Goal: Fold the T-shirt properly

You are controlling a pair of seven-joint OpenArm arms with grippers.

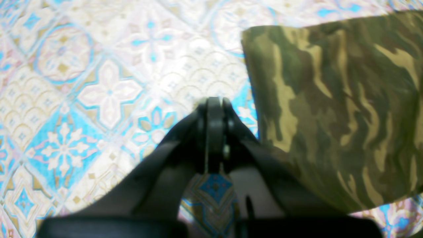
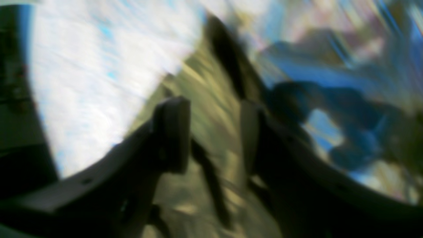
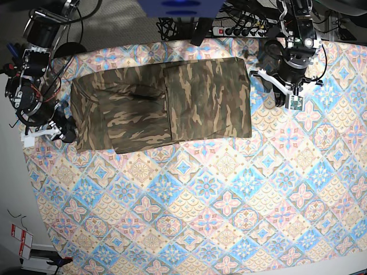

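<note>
At the far right of the table in the base view, the left gripper [image 3: 274, 91] hangs over bare tablecloth [image 3: 229, 206], its two dark fingers pressed tightly together with nothing between them. In its own wrist camera the same closed fingertips [image 1: 214, 102] point at a blue and cream tile, and the edge of the T-shirt [image 1: 337, 112] lies just beside them to the right, not touching.

On the opposite side, at the table's left edge, the right gripper [image 3: 62, 130] sits at the near corner of the T-shirt [image 3: 163, 106]. Its wrist view is heavily smeared, but the two fingers [image 2: 173, 132] stand apart with a clear gap, and camouflage fabric shows in and behind that gap. Whether the cloth is touched by either finger cannot be told from the blur.

The T-shirt lies flat in the upper half of the table as a wide rectangle, olive, brown and tan camouflage. Its left part is a folded-over layer with soft creases; its right part is smoother, ending in a straight edge near the left arm. The tablecloth, patterned in blue, pink and cream tiles, covers the rest of the table.
</note>
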